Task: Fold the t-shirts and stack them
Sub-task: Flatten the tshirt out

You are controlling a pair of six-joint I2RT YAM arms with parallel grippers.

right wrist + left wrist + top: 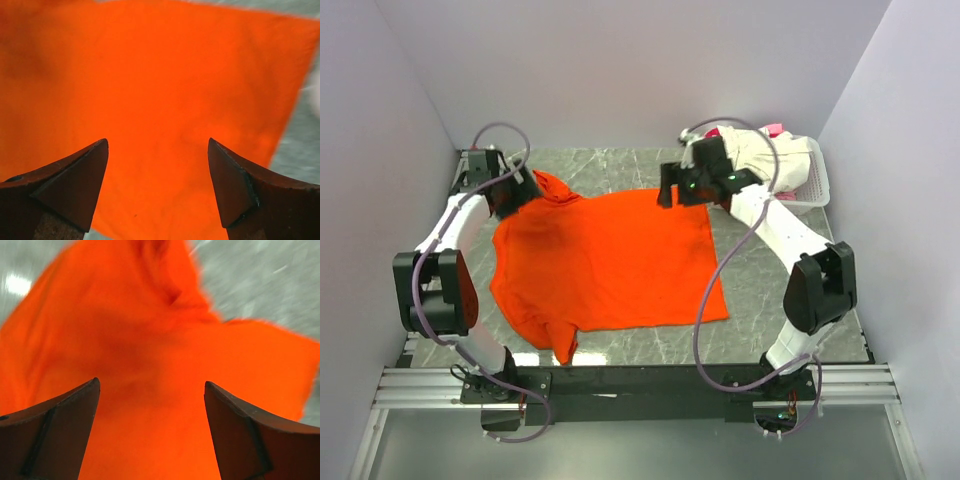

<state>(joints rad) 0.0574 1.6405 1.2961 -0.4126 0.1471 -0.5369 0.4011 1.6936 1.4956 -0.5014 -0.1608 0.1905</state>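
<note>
A: Any lettering on the cloth?

B: The orange t-shirt (605, 260) shows plain orange in every view. The left wrist view is blurred.

A: Where does it lie?

B: Spread flat in the middle of the grey marbled table (770, 270), with a bunched fold at its far left corner by the left arm and a straight edge toward the right arm. One sleeve is folded over at the near left. The near left part reaches close to the table's near edge.

A: Room around it?

B: A bare strip runs along the far wall behind the shirt. There is more bare table to its right, where the right arm stands. On the left the cloth comes close to the left arm. The white basket (817, 185) sits in the far right corner, with a cream-white shirt (750, 150) and a pink one (772, 128) heaped in it.

A: The left gripper (510, 190)?

B: Above the bunched far left corner of the orange shirt, fingers spread wide. Its own camera shows only cloth below the gap, nothing pinched.

A: And the right gripper (670, 185)?

B: Above the shirt's far right corner, jaws likewise wide apart and gripping nothing. Its camera looks down on flat orange cloth, with the shirt's edge and grey table at the right.
</note>
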